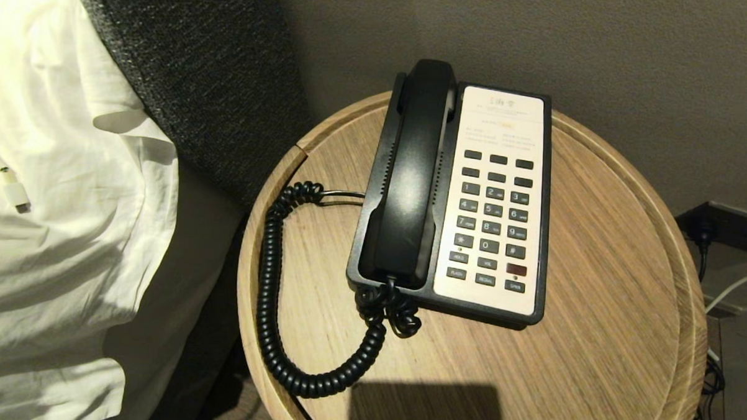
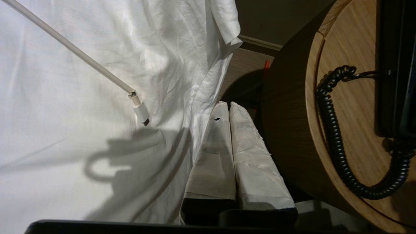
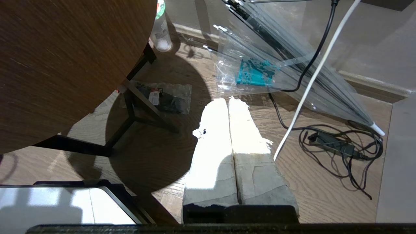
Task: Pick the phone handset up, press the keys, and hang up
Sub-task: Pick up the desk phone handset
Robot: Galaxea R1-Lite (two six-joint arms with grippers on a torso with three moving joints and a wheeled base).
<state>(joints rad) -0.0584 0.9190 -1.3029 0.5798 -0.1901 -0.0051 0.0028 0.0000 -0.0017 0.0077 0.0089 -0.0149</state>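
Padded white fingers (image 2: 224, 156) of the left gripper (image 2: 230, 107) fill the near part of the left wrist view, pressed flat together with nothing between them. They hang in the gap between the white bed sheet (image 2: 81, 146) and the side of the round wooden table (image 1: 595, 274), beside its rim. A white charging cable (image 2: 71, 50) lies across the sheet, its plug end free.

On the tabletop sits the black phone base (image 1: 541, 209). The phone handset (image 1: 409, 174) lies in its cradle along the base's left side (lengthwise, running away from the robot). Just to its right, the keys (image 1: 494, 211) sit in rows on the cream faceplate, one red button low among them. A black coiled cord (image 1: 271, 293) leaves the handset's near end and loops out over the wood to the left.

The right gripper (image 3: 230, 104) hangs low over the wooden floor beside the table's dark legs, its fingers likewise together and empty. A clear plastic bag (image 3: 260, 65) and tangled cables (image 3: 341, 146) lie on the floor beyond it.
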